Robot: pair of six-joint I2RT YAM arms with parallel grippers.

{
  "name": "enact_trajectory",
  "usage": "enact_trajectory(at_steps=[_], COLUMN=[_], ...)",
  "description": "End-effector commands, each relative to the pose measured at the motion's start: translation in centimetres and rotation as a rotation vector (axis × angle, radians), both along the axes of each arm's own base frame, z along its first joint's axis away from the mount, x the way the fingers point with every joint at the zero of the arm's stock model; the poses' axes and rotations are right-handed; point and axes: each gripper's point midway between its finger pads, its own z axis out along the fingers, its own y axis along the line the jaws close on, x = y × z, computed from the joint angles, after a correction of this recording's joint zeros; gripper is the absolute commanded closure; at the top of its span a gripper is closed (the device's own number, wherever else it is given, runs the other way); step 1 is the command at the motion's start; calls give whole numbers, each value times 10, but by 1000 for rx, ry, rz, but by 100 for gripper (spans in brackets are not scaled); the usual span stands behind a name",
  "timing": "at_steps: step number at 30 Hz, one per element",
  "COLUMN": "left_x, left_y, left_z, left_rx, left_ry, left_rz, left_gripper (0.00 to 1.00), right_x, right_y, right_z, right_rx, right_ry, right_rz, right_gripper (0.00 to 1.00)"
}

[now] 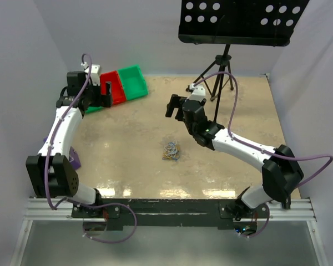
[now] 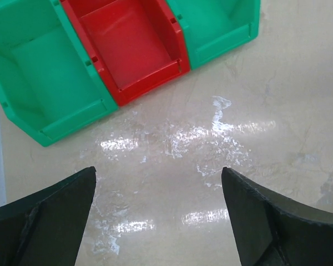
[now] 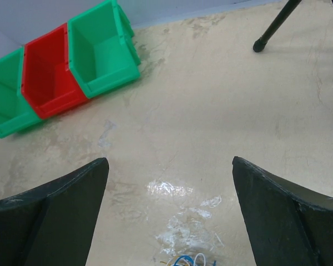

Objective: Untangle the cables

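The cables (image 1: 171,151) lay in one small knot near the middle of the overhead frame, on the bare table (image 1: 122,149) and well apart from everything else. In the right wrist view only a scrap of them showed at the bottom edge, blue and whitish loops below the fingers. Orange-yellow, pale blue and whitish strands could be made out. Which strand crossed over which was too fine to tell.

They looked very thin and limp, so they would probably weigh almost nothing, give no resistance, and drag the whole bundle along if one loop were pulled. On the glossy table they would likely slide rather than stay put. A good hold would be an outer loop at the edge of the knot, pinched low against the table, while the other side of the bundle was pinned or drawn the opposite way.

The left claw (image 1: 104,94) stood at the upper left of the overhead frame, over the red bin (image 1: 112,88) and green bin (image 1: 134,82), spread wide and holding nothing. The right claw (image 1: 175,106) hung just above the centre of that frame, nearer the knot, also spread wide and holding nothing. Neither touched the cables.
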Motion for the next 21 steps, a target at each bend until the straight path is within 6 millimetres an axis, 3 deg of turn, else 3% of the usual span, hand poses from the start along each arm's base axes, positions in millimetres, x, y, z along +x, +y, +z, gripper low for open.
enact_trajectory(at_steps=[1,9,21], left_x=[28,73,153], left_y=[19,28,34], left_z=[5,18,-26], left_rx=[10,-22,-52], left_ry=[-19,-95,-40], left_rz=[118,214,301], left_gripper=[0,0,1], right_x=[-2,-15,-32], right_y=[5,8,34], right_z=[23,3,6], right_rx=[30,27,-4], right_ry=[-52,-21,-28], right_rz=[32,79,124], right_gripper=[2,5,9])
